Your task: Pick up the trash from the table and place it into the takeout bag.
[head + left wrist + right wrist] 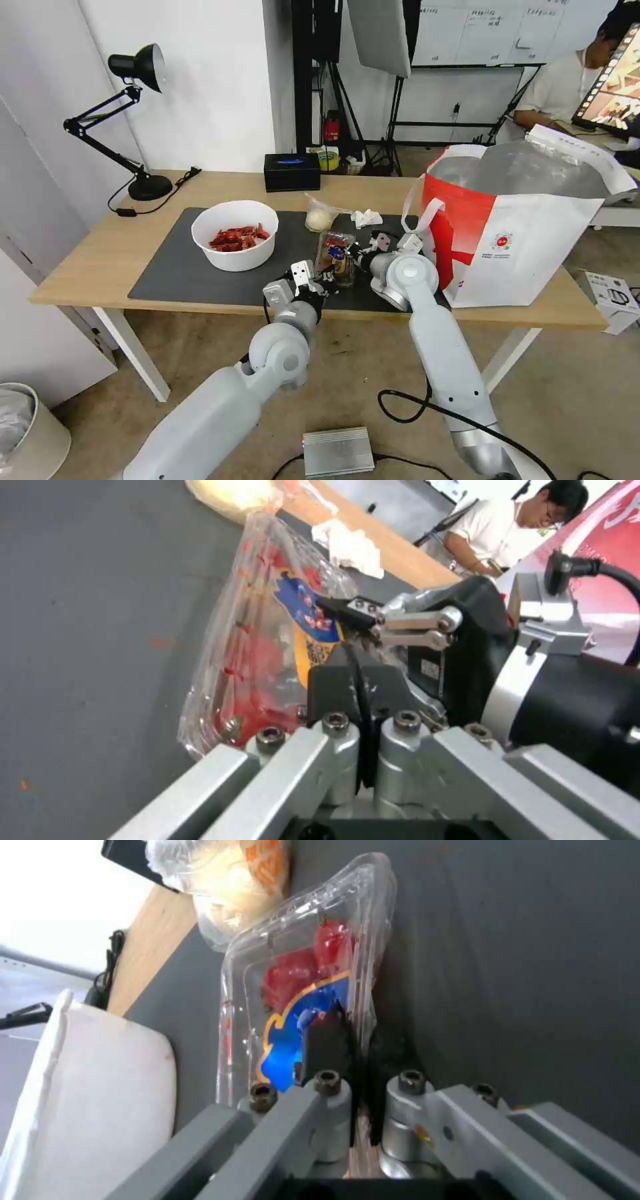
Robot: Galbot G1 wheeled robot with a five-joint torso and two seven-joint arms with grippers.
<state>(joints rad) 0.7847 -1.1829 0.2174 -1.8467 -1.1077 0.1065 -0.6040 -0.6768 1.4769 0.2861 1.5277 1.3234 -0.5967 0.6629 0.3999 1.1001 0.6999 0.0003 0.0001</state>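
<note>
Gripping one clamshell tray [335,257] from opposite edges (both clamped) are left tool [319,283] and right tool [357,257].

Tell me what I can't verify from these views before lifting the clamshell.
- Head view: clamshell tray front edge, left part hidden by the left gripper.
- Right wrist view: right gripper contact with the tray, masked by its own fingers.
- Head view: takeout bag interior, hidden behind its front wall.

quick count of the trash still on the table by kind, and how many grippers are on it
bowl of red shell scraps: 1
clear clamshell tray: 1, both grippers shut on it
small clear bag: 1
crumpled tissue: 1
left gripper, right gripper: 2
total trash pieces: 4
</note>
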